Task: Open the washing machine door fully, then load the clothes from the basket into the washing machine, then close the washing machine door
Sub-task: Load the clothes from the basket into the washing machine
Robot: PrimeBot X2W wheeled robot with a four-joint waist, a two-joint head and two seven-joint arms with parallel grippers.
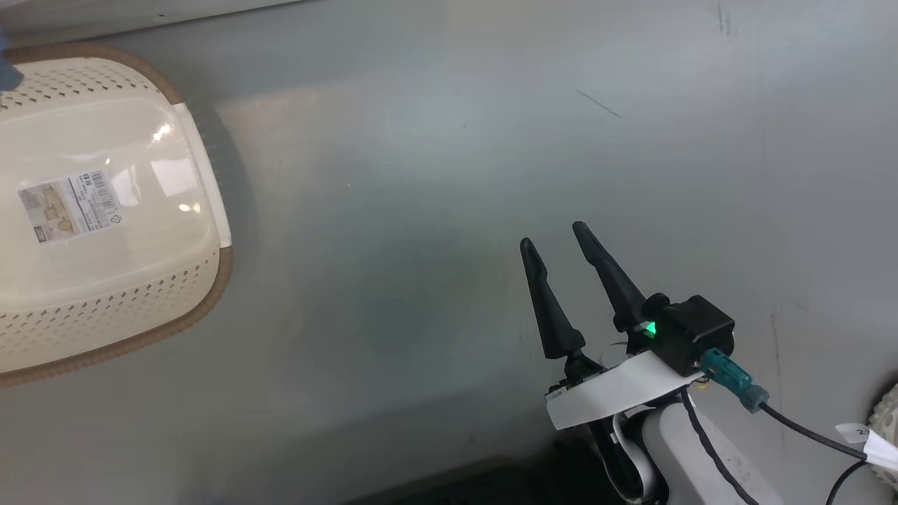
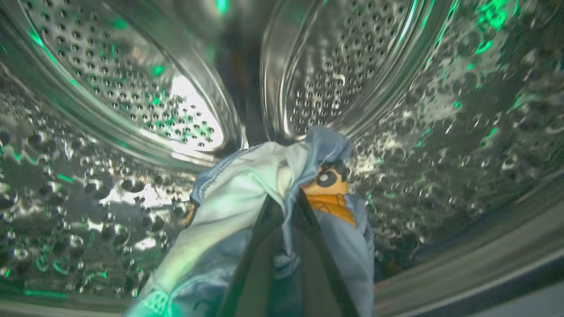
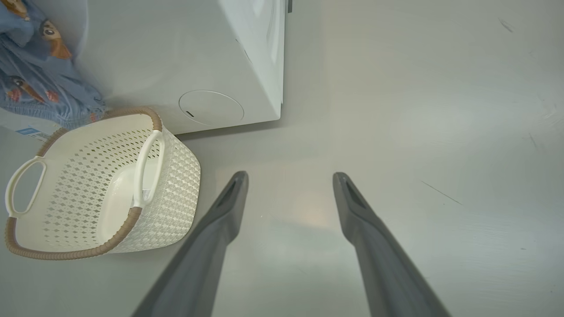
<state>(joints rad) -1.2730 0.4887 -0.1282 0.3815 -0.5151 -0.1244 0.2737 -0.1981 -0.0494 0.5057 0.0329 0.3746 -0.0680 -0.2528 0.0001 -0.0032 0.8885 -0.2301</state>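
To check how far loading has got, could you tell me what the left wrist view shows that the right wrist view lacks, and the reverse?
Left wrist view: the perforated steel drum from inside, with the left gripper shut on the clothes, an orange figure printed on the light blue fabric.
Right wrist view: the basket on the floor with nothing visible in it, the washing machine and its round cover, and the open right gripper.
Shared: light blue printed clothes, at the right wrist view's upper left corner.
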